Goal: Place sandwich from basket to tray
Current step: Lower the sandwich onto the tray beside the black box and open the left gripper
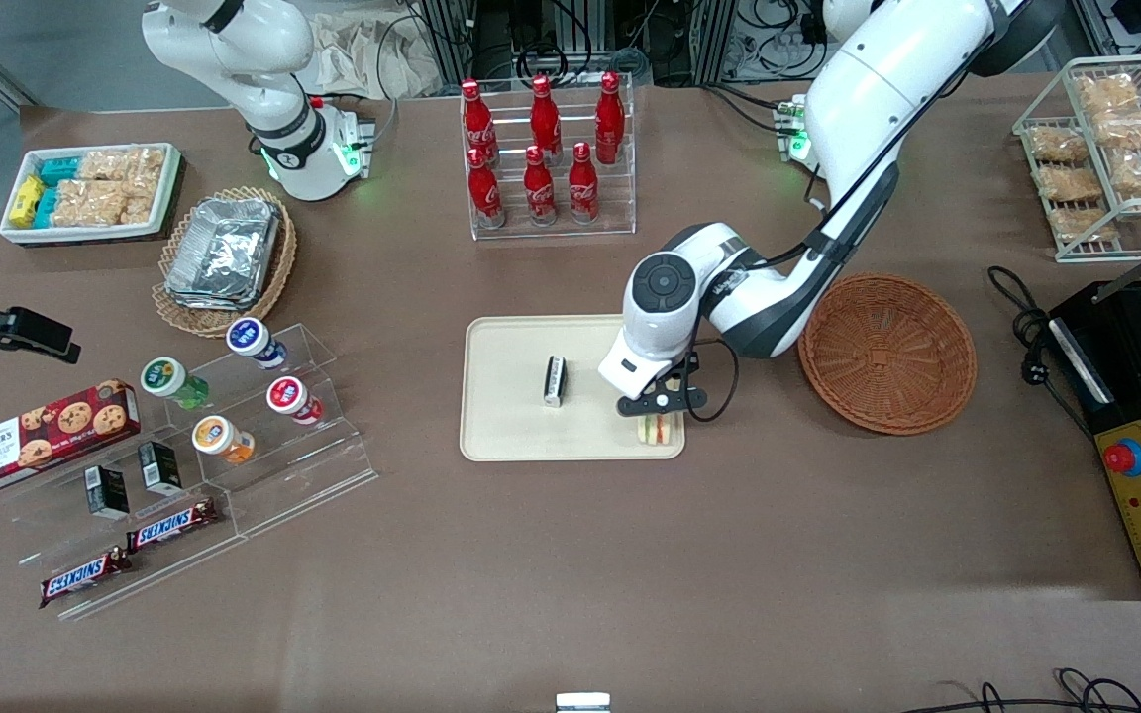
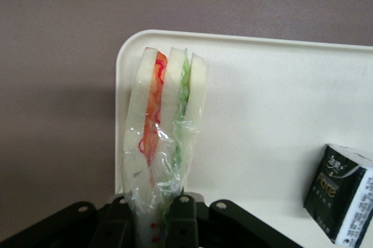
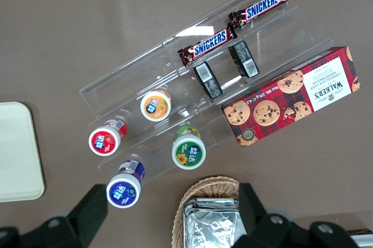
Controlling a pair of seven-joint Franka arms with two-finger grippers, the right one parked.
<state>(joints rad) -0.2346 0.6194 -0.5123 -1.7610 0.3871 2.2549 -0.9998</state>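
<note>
The gripper (image 1: 661, 414) hangs over the tray's (image 1: 511, 436) corner nearest the basket (image 1: 887, 354), jaws clamped on the sandwich (image 2: 163, 143). A small black-and-white box (image 1: 555, 381) lies mid-tray.

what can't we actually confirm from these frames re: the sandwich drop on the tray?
- Front view: the gripper covers most of the sandwich at the tray corner; contact with the tray cannot be told.
- Left wrist view: the sandwich's gripped end is hidden between the fingers; release cannot be confirmed.
- Left wrist view: small black-and-white box is cut by the frame edge.
- Basket looks empty.
</note>
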